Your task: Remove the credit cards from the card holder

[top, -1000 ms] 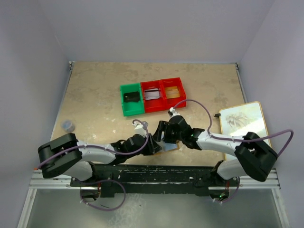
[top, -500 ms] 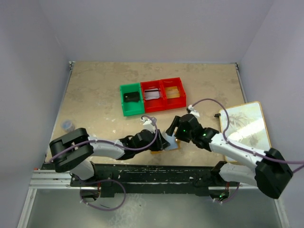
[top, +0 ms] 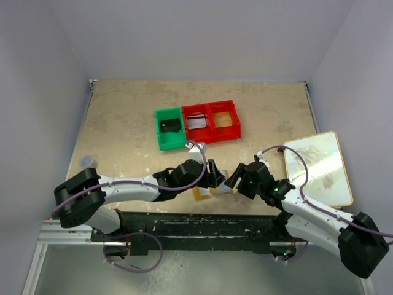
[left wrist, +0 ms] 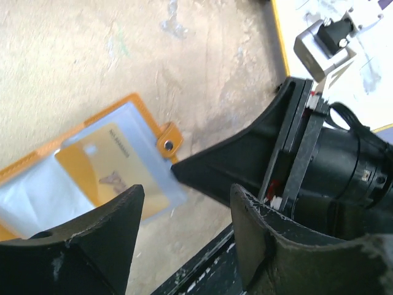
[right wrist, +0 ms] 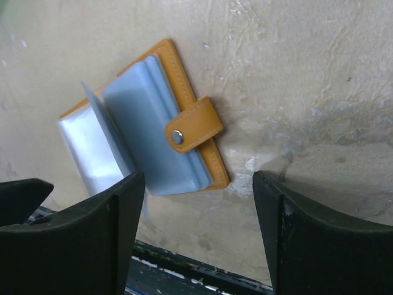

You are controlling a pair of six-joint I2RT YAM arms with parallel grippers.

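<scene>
1. Your card holder (top: 212, 189) lies on the table (top: 123, 123) near its front edge, between the two arms. It is open, with the pale pocket leaves fanned and the tab clasp (right wrist: 193, 128) unfastened.
2. One gold-tan card (left wrist: 116, 178) sits inside a clear pocket of the card holder, as the left wrist view shows.
3. Your left jaws stand apart just above the card holder and grip nothing.
4. Your right jaws stand wide beside the clasp end of the card holder, also holding nothing.
5. Three bins stand in a row further back. The green bin (top: 161, 138) holds a black card (top: 170, 125), the middle red bin (top: 186, 134) a grey-white card (top: 196, 123), and the right red bin (top: 236, 123) a gold-tan item (top: 222, 121).
6. A white tan-edged board (top: 316, 166) lies at the table's right side.
</scene>
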